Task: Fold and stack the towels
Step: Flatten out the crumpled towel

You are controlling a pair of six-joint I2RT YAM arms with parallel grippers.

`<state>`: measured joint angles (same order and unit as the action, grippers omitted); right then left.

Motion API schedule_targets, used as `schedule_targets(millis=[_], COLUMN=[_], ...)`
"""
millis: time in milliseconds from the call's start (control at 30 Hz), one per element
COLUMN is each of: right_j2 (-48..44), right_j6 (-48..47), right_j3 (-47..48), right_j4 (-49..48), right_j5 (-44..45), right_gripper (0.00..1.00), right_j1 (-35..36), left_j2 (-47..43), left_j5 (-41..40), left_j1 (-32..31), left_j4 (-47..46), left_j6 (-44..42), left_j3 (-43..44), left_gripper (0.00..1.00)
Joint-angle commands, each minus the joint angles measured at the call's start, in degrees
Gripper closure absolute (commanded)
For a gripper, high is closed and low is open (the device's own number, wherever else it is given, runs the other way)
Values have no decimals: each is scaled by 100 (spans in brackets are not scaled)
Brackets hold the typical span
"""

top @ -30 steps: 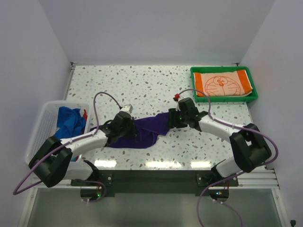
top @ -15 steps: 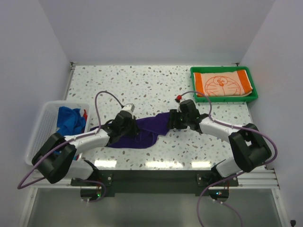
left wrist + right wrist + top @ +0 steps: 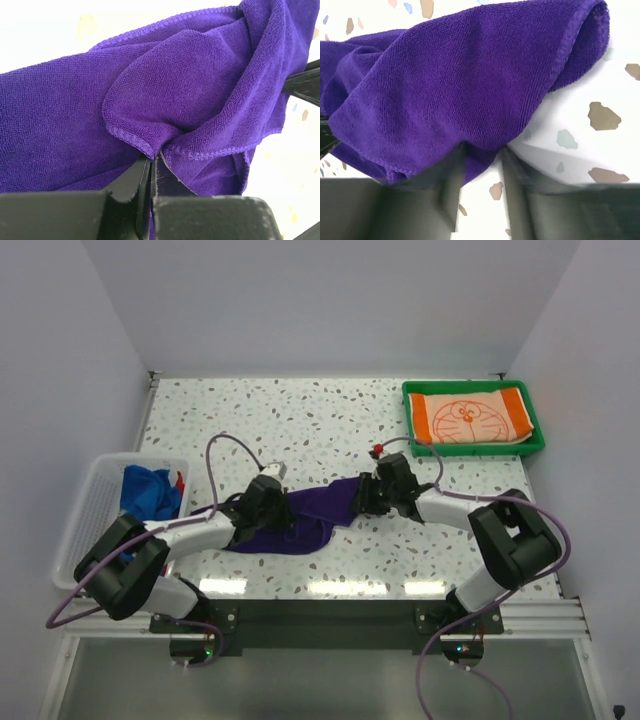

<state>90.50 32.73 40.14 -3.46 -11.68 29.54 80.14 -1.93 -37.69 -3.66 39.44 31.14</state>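
Towel (image 3: 305,520), purple, lies crumpled on the table (image 3: 250,420) between both pincers. Left pincer (image 3: 152,165) is clenched on its hem. Right pincer (image 3: 482,172) is spread, a fold dipping between its fingers.

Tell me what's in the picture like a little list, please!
purple towel: crumpled, mid-table, between both arms
left fingers: shut, pinching the purple towel's hem
right fingers: apart, the purple towel's edge lying between them
orange towel: folded flat in the green tray, far right corner
blue towel: bunched up in the white basket, left side
table: white with speckles
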Motion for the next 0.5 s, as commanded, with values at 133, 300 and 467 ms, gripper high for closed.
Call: schedule_targets(millis=[133, 300, 467], right_j2=[-14, -357, -314], right_j6=[-65, -722, -1347], right_j3=[283, 1328, 3196], right_j4=[19, 1109, 2208], right_j5=[-63, 455, 1044], right_gripper=[96, 100, 100], right_j1=[-176, -597, -906], left_j2=[-429, -403, 333], left_j5=[-518, -537, -308], left_j1=[7, 646, 1387], left_j4=[357, 1191, 2068], left_j6=[-252, -656, -1157], left_j3=[708, 1525, 3650], left_gripper=[100, 100, 100])
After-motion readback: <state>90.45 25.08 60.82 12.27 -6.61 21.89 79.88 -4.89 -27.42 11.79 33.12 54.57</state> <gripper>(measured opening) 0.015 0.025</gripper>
